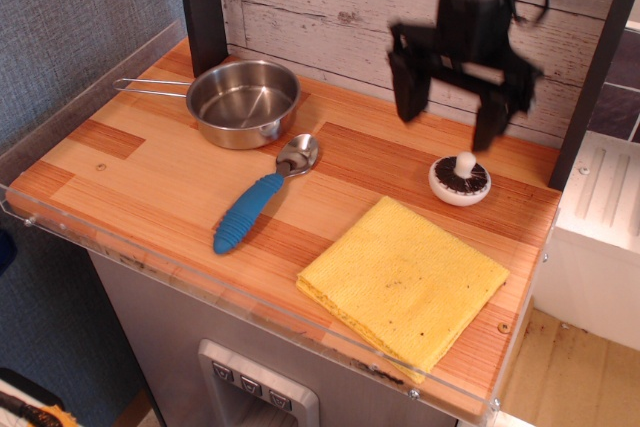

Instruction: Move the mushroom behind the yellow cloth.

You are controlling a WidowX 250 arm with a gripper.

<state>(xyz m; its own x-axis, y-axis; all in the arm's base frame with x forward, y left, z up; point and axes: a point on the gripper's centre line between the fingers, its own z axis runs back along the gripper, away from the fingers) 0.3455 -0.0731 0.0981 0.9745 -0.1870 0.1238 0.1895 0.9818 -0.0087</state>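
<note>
The mushroom [460,180] lies cap-down on the wooden table, its dark gilled face and short white stem pointing up. It sits just behind the far edge of the yellow cloth [405,281], which lies flat at the front right. My gripper [450,117] is open and empty, blurred by motion, hanging above the mushroom and a little to its left, with its fingers spread wide.
A steel pan [243,102] with a long handle stands at the back left. A spoon with a blue handle [262,196] lies in the middle. A white plank wall runs behind. A dark post [203,7] stands at the back left, another at the right edge.
</note>
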